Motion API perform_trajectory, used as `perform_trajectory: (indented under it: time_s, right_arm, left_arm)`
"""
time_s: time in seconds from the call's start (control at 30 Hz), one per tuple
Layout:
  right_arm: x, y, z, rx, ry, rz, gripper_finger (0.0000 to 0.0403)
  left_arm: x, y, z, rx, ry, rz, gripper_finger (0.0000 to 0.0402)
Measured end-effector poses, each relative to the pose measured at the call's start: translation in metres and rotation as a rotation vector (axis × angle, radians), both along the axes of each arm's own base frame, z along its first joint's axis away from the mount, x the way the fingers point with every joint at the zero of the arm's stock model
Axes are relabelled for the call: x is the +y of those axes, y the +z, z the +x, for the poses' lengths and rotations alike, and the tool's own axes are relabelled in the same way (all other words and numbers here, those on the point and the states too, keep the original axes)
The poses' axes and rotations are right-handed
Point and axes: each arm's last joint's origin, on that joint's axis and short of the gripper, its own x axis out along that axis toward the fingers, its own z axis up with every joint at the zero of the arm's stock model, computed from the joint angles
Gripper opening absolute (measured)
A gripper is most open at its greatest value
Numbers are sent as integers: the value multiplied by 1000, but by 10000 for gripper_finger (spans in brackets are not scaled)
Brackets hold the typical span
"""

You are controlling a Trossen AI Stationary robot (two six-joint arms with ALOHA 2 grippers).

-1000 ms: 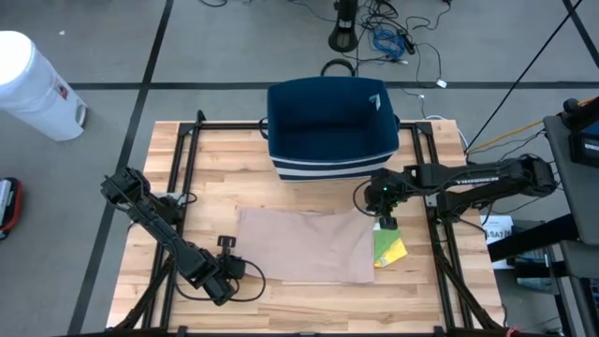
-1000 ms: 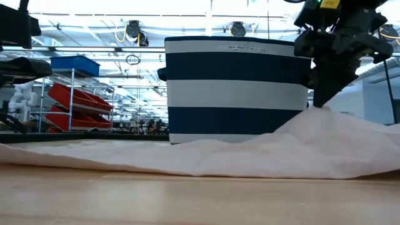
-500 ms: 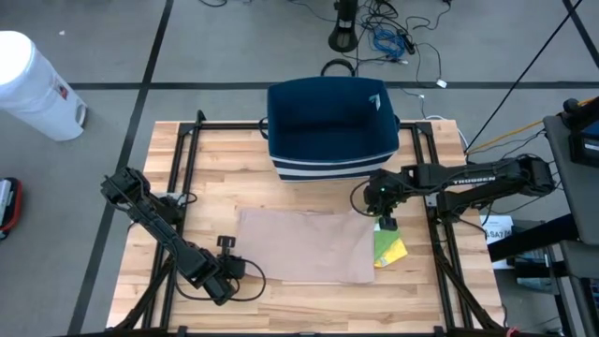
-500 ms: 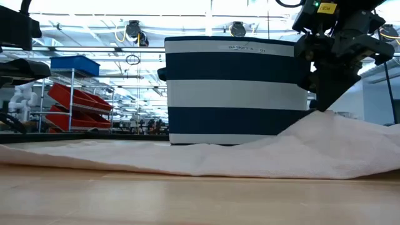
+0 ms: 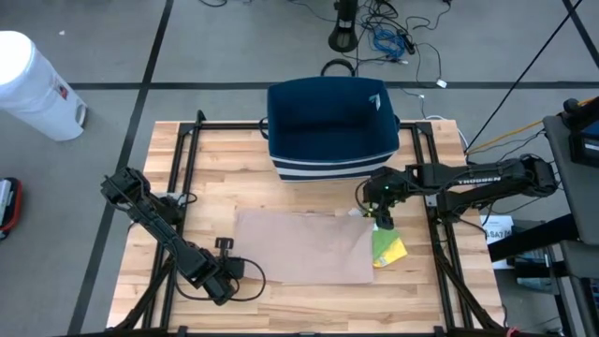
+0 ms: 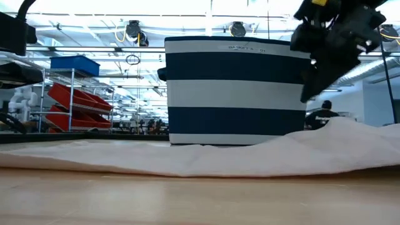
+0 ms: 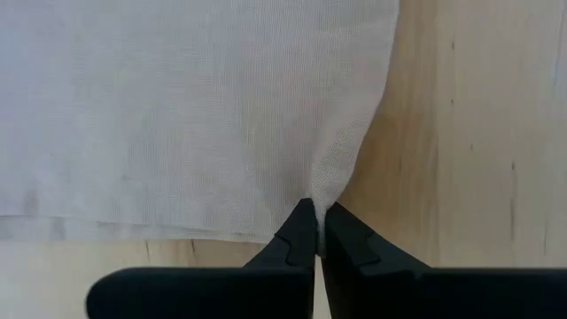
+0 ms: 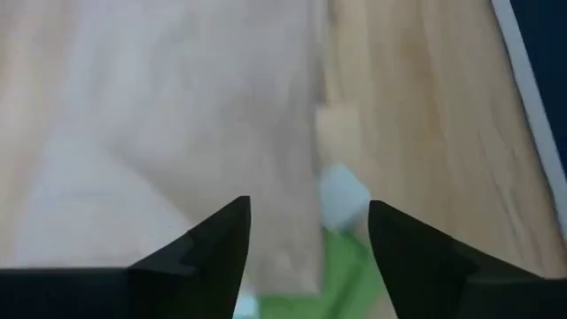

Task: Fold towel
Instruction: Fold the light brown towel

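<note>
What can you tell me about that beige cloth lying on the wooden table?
The towel is a thin, pale beige woven cloth, lying nearly flat on the wooden table in front of the navy-and-white striped basket. Its right side humps up slightly over a yellow-green item that peeks out there. The left gripper is shut, pinching one corner into a small pucker. The right gripper hangs open just above the opposite edge, holding nothing.
</note>
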Motion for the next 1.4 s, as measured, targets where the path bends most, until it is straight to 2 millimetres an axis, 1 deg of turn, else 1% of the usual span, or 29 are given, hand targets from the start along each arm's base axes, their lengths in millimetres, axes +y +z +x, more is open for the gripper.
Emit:
perform_trajectory:
  time_s: [0.07, 0.2, 0.27, 0.4, 0.57, 0.67, 0.83, 1.03, 1.17, 1.23, 1.4]
  right_arm:
    - [3, 4, 5, -65, 25, 27, 222]
    - [14, 12, 15, -193, 97, 53, 220]
    - [19, 13, 20, -231, 121, 54, 216]
    - [25, 13, 31, -299, 153, 52, 213]
    - [33, 10, 47, -382, 187, 50, 213]
    - [38, 3, 58, -405, 214, 45, 212]
    - [45, -17, 76, -407, 244, 38, 212]
    - [52, -39, 99, -479, 284, 17, 212]
    - [59, -52, 112, -571, 367, -20, 212]
    - [62, -58, 117, -600, 391, -39, 212]
    - [65, -69, 135, -582, 439, -63, 212]
  left_arm:
    - [0, 0, 0, 0, 13, -4, 6]
    - [-1, 0, 0, -7, 28, -14, 13]
    - [-3, 0, 1, -23, 32, -32, 28]
    - [-5, 1, 3, -42, 33, -53, 72]
    - [-7, 1, 3, -58, 43, -68, 119]
    - [-9, 1, 2, -60, 54, -75, 140]
    - [-9, 1, 3, -65, 88, -88, 165]
    - [-16, 4, 9, -134, 77, -164, 172]
    - [-18, 5, 12, -168, 78, -188, 172]
    - [-18, 5, 13, -199, 87, -162, 172]
    - [-11, 7, 17, -335, 140, -27, 172]
